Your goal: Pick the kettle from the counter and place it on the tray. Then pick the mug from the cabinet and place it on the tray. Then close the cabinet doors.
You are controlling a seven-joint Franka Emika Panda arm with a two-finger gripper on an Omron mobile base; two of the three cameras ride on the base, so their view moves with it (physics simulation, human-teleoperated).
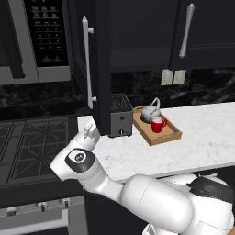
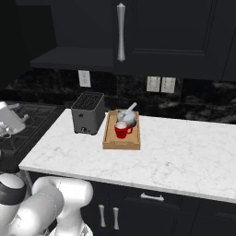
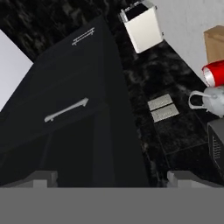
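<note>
The wooden tray (image 1: pixel 170 136) lies on the white counter (image 1: pixel 202 137), right of the toaster. On it stand the silver kettle (image 1: pixel 150 111) and, in front of it, the red mug (image 1: pixel 158 124); the right base view shows the same tray (image 2: pixel 120 144), kettle (image 2: pixel 127 116) and mug (image 2: pixel 122 130). The cabinet's left door (image 1: pixel 98 64) stands swung out over the counter's left end, and its dark inner shelf (image 2: pixel 73 57) is exposed. The right door (image 1: pixel 204 27) looks shut. My gripper (image 1: pixel 90 130) is open and empty, just below the left door's lower edge, its fingertips (image 3: pixel 41 178) wide apart.
A black-and-silver toaster (image 1: pixel 121 115) stands between the open door and the tray. The black stovetop (image 1: pixel 32 142) lies to the left under the microwave (image 1: pixel 36 41). Wall outlets (image 2: pixel 160 84) sit on the dark backsplash. Bare counter stretches right of the tray.
</note>
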